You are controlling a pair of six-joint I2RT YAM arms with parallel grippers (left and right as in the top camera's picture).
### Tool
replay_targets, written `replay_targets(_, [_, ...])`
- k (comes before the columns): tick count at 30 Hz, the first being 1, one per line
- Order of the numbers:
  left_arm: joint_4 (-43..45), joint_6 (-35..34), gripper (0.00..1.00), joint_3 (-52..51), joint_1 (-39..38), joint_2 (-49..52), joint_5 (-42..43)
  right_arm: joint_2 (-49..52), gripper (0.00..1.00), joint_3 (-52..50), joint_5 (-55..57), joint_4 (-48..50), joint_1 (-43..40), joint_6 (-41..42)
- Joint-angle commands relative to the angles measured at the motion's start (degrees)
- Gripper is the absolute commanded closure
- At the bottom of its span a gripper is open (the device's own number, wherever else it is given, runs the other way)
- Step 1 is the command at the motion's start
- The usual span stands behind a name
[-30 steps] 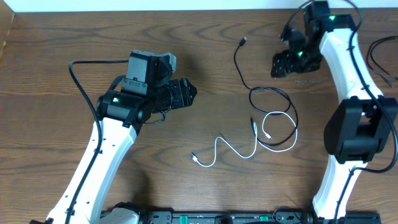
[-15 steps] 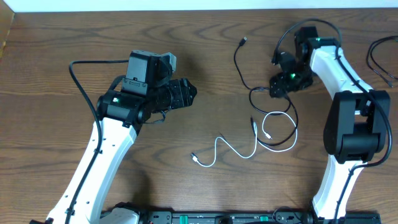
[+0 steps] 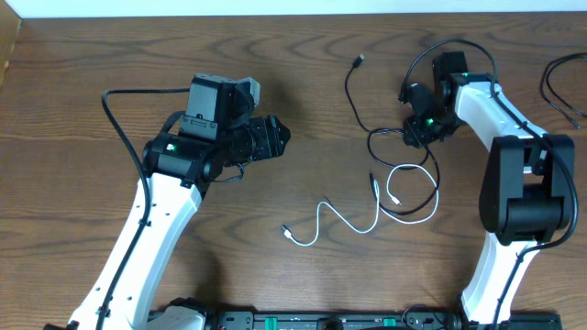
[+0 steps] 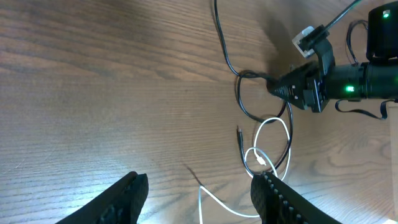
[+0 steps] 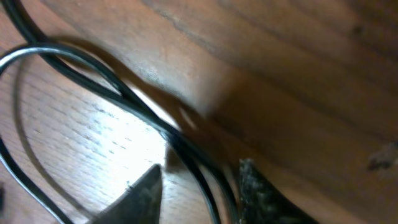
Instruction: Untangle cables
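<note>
Black cable (image 5: 186, 158) runs lengthwise between the fingers of the right gripper (image 5: 199, 180); we cannot tell if they clamp it. The white cable (image 3: 320, 207) loops just inward; the left gripper (image 4: 199, 193) hangs spread, empty, well apart

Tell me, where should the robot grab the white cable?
Grab the white cable on its wavy tail near the left-hand plug, coming straight down from above. That stretch lies flat on the table, clear of the black cable tangled with its loop further right.
</note>
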Motion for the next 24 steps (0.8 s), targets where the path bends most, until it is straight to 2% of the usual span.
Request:
replay_targets(1, [-0.13, 0.37, 0.41, -0.24, -0.02, 0.00, -1.01, 2.16, 0.80, -4.33, 0.44, 0.57, 0.59, 3.74])
replay_targets(3, [-0.13, 0.37, 0.41, -0.24, -0.02, 0.00, -0.98, 2.16, 0.99, -4.50, 2.49, 1.55, 0.59, 9.14])
replay_targets(10, [-0.11, 0.35, 0.41, -0.24, -0.02, 0.00, -1.62, 0.57, 0.99, 1.22, 3.98, -0.07, 0.55, 22.16])
replay_targets(18, [-0.13, 0.35, 0.41, -0.24, -0.02, 0.00, -1.84, -8.13, 0.99, 17.81, 4.02, -8.11, 0.22, 29.49])
replay_targets(24, [-0.11, 0.35, 0.41, -0.24, -0.02, 0.00, -1.84, -17.35, 0.99, 25.40, 4.00, -7.50, -0.44, 31.82])
